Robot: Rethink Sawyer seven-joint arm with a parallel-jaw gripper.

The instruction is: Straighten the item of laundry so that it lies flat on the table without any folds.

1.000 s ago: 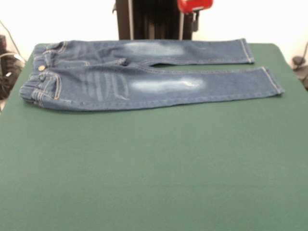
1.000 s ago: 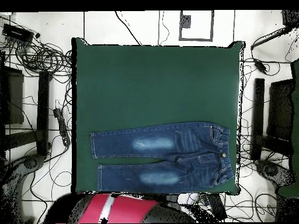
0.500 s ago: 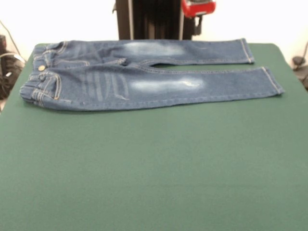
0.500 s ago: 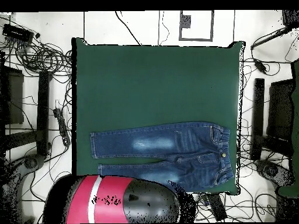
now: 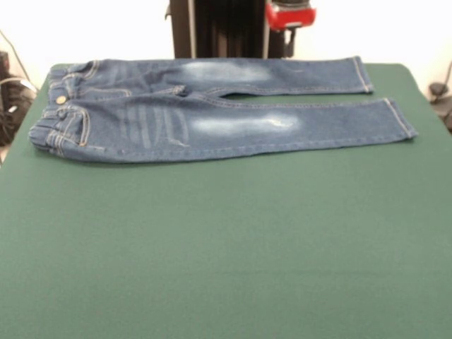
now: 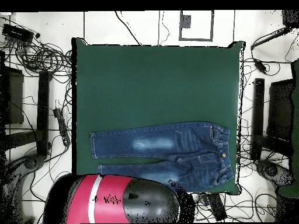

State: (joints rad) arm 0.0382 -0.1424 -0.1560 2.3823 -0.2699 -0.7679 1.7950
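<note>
The jeans (image 5: 212, 113) lie flat along the table's (image 5: 226, 254) far edge in the front view, long axis across it, waistband left, cuffs right. Green felt stretches bare toward the camera. Cables (image 6: 41, 55) litter the surrounding floor. The red gripper (image 5: 289, 18) hangs above; its fingers' state cannot be told.

One pair of jeans (image 5: 212, 113) (two legs) on one table (image 5: 226, 247).

The small blue jeans (image 5: 212, 113) are spread flat on the green table (image 5: 226, 247), waist at 9 o'clock, legs at 3 o'clock.
</note>
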